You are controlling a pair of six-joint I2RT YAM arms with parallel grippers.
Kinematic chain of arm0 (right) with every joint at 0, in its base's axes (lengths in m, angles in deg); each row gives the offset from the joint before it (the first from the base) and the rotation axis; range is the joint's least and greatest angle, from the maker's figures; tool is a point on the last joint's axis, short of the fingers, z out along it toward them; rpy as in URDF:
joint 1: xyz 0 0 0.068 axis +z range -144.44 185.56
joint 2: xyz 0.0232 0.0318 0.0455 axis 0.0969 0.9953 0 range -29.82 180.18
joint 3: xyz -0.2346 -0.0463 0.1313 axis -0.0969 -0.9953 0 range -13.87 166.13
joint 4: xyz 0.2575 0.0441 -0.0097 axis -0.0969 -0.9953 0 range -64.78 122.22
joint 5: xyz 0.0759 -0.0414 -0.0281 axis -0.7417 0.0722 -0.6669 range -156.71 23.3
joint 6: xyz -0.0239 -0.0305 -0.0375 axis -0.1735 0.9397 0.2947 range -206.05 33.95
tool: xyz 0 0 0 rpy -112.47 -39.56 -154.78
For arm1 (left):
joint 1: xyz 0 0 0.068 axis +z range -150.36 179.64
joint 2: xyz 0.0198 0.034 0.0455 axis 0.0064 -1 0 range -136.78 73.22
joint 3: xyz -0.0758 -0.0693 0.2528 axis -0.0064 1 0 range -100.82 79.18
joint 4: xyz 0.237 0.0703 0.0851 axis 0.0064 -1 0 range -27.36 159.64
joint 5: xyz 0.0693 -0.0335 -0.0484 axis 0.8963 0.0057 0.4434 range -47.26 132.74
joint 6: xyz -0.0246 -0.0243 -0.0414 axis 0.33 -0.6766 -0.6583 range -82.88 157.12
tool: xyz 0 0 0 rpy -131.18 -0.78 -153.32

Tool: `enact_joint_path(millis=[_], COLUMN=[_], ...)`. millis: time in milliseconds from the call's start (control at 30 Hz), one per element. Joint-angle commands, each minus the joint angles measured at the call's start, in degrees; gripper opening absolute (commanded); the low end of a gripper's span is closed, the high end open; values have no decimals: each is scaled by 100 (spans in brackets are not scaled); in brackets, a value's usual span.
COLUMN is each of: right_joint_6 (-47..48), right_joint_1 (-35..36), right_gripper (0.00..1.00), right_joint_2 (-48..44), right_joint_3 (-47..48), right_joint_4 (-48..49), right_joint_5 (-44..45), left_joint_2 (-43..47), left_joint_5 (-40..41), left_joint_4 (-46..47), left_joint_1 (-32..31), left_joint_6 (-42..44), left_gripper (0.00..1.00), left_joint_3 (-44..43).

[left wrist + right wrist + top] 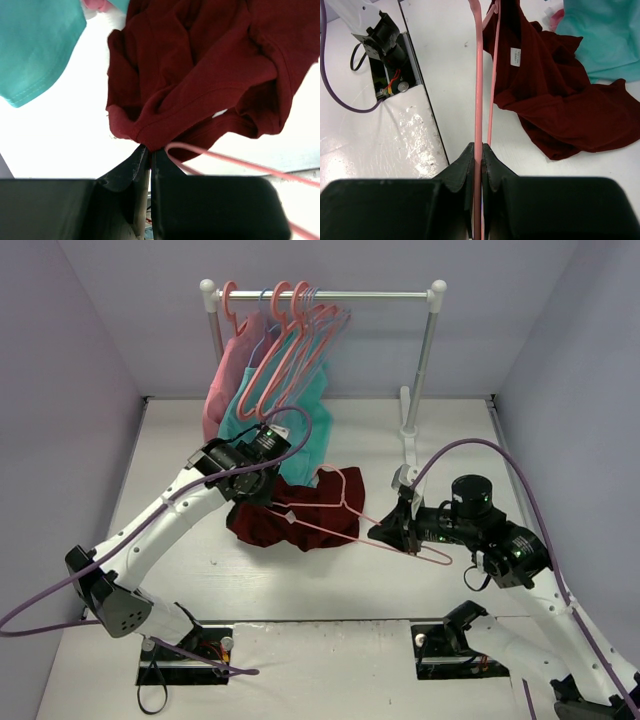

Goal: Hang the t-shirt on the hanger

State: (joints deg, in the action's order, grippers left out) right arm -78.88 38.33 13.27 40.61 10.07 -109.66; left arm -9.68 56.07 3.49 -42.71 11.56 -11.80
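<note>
The dark maroon t-shirt lies crumpled at the table's middle. My left gripper is shut on a hem of it and holds that edge up. The salmon-pink hanger slants from the shirt down to the right. One end is over the cloth. My right gripper is shut on the hanger's bar. The shirt's white neck tag shows in the right wrist view beside the hanger. A loop of the hanger also shows just right of my left fingertips.
A clothes rack stands at the back with several pink hangers, a teal garment and a pink garment at its left end. Purple walls close in the left, back and right. Arm bases and cables sit at the near edge.
</note>
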Motion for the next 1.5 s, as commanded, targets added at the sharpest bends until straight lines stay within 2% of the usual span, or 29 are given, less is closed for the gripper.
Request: enact_joint_path(millis=[0, 233, 333, 500, 800, 867, 933, 1067, 1300, 1467], right_joint_6=[140, 379, 511, 753, 785, 707, 645, 696, -226, -67], right_joint_1=[54, 54, 54, 54, 54, 54, 88, 89, 91, 89], right_gripper=[0, 0, 0, 0, 0, 0, 0, 0, 0, 0], right_joint_2=[130, 424, 630, 1060, 1883, 2127, 2385, 2418, 2259, 2227], right_joint_3=[168, 292, 408, 935, 2446, 3164, 3549, 3461, 2127, 1716], right_joint_4=[378, 411, 464, 475, 502, 510, 528, 634, 2514, 2708], right_joint_5=[-64, 109, -123, -658, -1411, -1592, -1626, -1192, -1255, -1078], left_joint_2=[379, 465, 405, 254, -673, -1058, -1062, -936, -673, -377], left_joint_5=[-273, -580, -831, -790, -286, -182, -189, 240, 436, 679], left_joint_4=[-147, -338, -446, -810, -2109, -2397, -2187, -2121, -1587, -1305], left_joint_1=[39, 33, 9, -19, -55, -108, -264, -628, -1257, -1426], left_joint_6=[253, 406, 555, 857, 1221, 1237, 1150, 829, 401, 60], left_gripper=[0, 0, 0, 0, 0, 0, 0, 0, 0, 0], left_joint_3=[-239, -293, -467, -1016, -4242, -5255, -5633, -5439, -4527, -4083])
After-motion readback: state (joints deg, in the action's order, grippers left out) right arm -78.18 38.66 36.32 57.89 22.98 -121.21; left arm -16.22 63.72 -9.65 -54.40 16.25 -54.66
